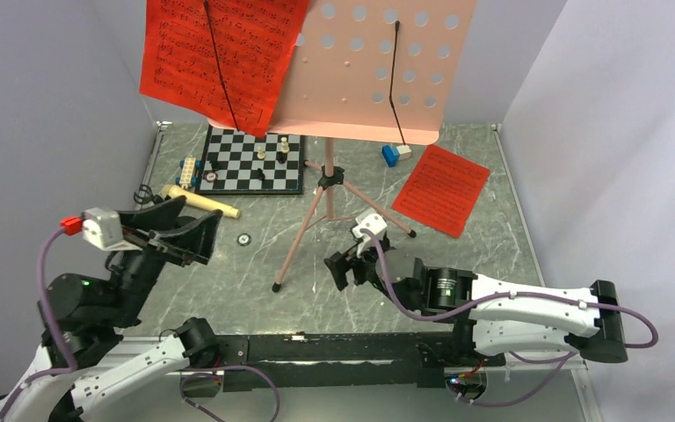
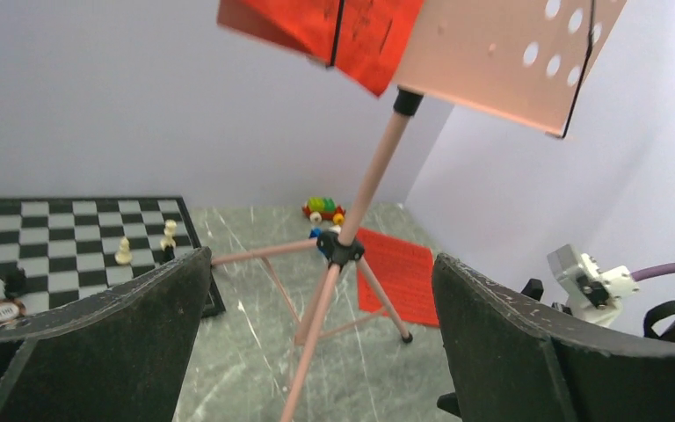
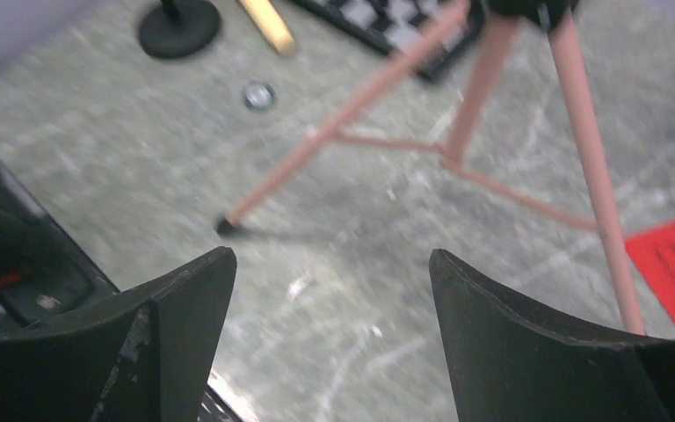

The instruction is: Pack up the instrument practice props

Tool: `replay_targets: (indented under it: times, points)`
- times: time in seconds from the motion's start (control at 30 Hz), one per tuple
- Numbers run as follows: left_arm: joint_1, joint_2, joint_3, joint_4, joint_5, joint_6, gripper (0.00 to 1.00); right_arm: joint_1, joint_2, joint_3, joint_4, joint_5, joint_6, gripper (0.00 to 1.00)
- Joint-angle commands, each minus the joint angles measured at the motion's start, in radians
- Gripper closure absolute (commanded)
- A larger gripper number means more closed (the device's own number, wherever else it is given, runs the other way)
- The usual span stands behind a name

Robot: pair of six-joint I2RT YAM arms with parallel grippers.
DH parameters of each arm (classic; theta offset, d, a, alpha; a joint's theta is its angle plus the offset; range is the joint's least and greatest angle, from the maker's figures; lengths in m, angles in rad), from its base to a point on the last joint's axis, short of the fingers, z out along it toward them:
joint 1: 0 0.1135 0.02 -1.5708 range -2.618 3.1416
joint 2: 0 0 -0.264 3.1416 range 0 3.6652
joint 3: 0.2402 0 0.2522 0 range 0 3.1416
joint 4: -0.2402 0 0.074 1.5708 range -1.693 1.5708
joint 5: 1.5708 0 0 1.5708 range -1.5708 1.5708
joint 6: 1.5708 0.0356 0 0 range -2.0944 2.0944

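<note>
The left gripper (image 1: pixel 199 230) has its jaws spread fully and holds nothing. It hangs above the grey marbled worktop (image 1: pixel 492 255) at 8 o'clock from the large pink perforated tripod music stand (image 1: pixel 378 70), just beside the lying cream foam-headed microphone (image 1: pixel 200 203). The right gripper (image 1: pixel 344 262) also has wide, empty jaws, and sits at 6 o'clock between the tripod's near legs. One red sheet-music page (image 1: pixel 220 53) sits on the stand's desk. Another red page (image 1: pixel 440 190) lies flat at 2 o'clock.
</note>
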Motion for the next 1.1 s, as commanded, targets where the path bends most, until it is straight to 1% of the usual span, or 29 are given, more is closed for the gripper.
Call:
replay_targets:
  times: [0.0, 0.1, 0.2, 0.3, 0.37, 0.47, 0.53, 0.6, 0.63, 0.7, 0.77, 0.87, 0.93, 1.07]
  points:
    - [-0.004, 0.028, 0.093, 0.042, -0.018, 0.092, 0.01, 0.033, 0.073, 0.195, 0.263, -0.014, -0.119, 0.13]
    - [-0.004, 0.082, 0.161, 0.067, -0.008, 0.121, 0.01, 0.034, 0.149, 0.326, 0.380, -0.067, -0.166, 0.09]
    - [-0.004, 0.141, 0.219, 0.111, -0.041, 0.152, 0.01, 0.034, 0.259, 0.542, 0.399, -0.069, -0.188, 0.07]
    - [-0.004, 0.184, 0.287, 0.150, -0.063, 0.160, 0.01, 0.033, 0.358, 0.698, 0.415, 0.006, -0.219, 0.07]
    - [-0.004, 0.220, 0.335, 0.164, -0.065, 0.158, 0.01, 0.031, 0.402, 0.768, 0.435, 0.050, -0.238, 0.07]
    - [-0.004, 0.286, 0.428, 0.133, -0.089, 0.135, 0.01, 0.026, 0.456, 0.862, 0.450, 0.103, -0.245, 0.07]
    - [-0.004, 0.332, 0.499, 0.100, -0.092, 0.120, 0.01, 0.009, 0.500, 0.943, 0.414, 0.134, -0.237, 0.06]
    - [-0.004, 0.374, 0.558, 0.065, -0.092, 0.111, 0.01, -0.037, 0.555, 1.043, 0.308, 0.099, -0.158, 0.06]
    - [-0.004, 0.395, 0.586, 0.047, -0.094, 0.108, 0.01, -0.062, 0.578, 1.095, 0.230, 0.072, -0.112, 0.05]
    - [-0.004, 0.433, 0.639, 0.019, -0.100, 0.109, 0.01, -0.097, 0.616, 1.183, 0.148, 0.042, -0.057, 0.05]
    - [-0.004, 0.462, 0.673, 0.007, -0.099, 0.114, 0.01, -0.128, 0.639, 1.219, 0.101, 0.018, -0.016, 0.05]
    - [-0.004, 0.490, 0.690, 0.022, -0.100, 0.133, 0.01, -0.165, 0.649, 1.228, 0.072, -0.026, 0.041, 0.06]
    - [-0.004, 0.503, 0.686, 0.047, -0.112, 0.159, 0.01, -0.194, 0.659, 1.236, 0.052, -0.063, 0.080, 0.08]
    - [-0.004, 0.534, 0.651, 0.120, -0.160, 0.232, 0.02, -0.212, 0.683, 1.248, 0.053, -0.120, 0.097, 0.13]
